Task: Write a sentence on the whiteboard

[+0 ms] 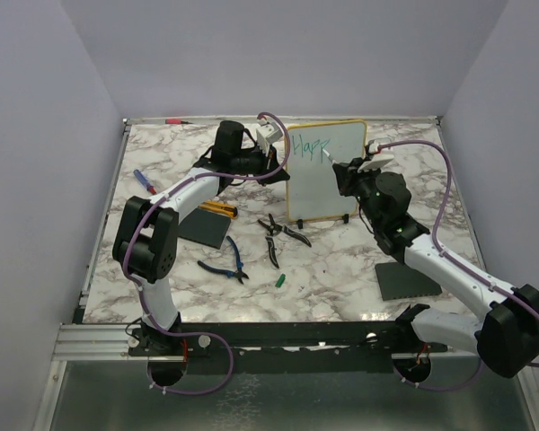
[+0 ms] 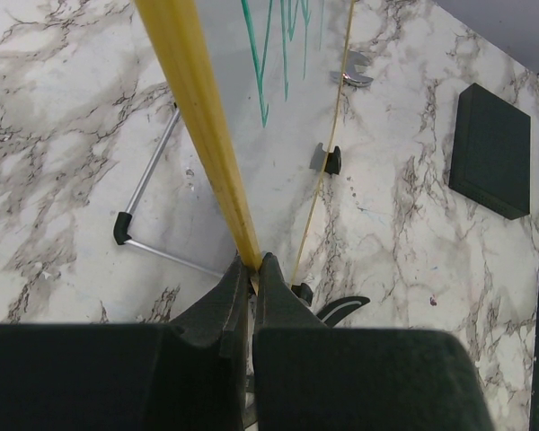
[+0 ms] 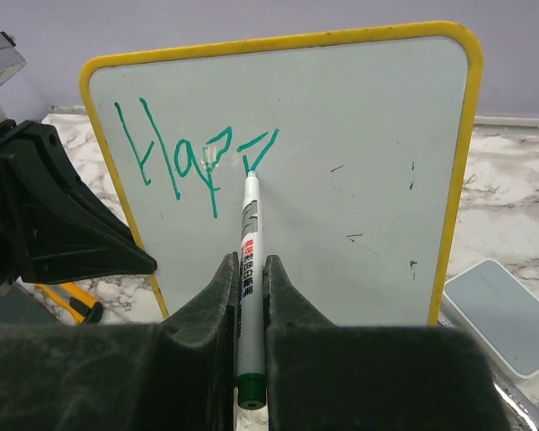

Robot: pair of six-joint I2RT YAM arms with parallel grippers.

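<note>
Pale lilac walls close in a marble-patterned table. The whiteboard stands upright near the middle of the table's far edge, on small black feet, its face turned toward the arms.

The left gripper has its jaws pressed together on the board's yellow rim at its left edge. The wire stand behind the board shows in the left wrist view.

The right gripper pinches a marker between its fingers. The marker's tip touches the board's face in the upper left part. There the teal-green writing reads "Happ" in one line, and the tip sits at the foot of the last stroke. The rest of the board carries only a few small dark marks.

One dark pad lies left of the board, beside the left arm. Another pad lies toward the near right corner, by the right arm. Black pliers lie just in front of the board, and blue-handled pliers lie nearer the near edge. A small green cap rests close to them. A red pen lies along the far edge, and a blue pen lies near the left edge.
</note>
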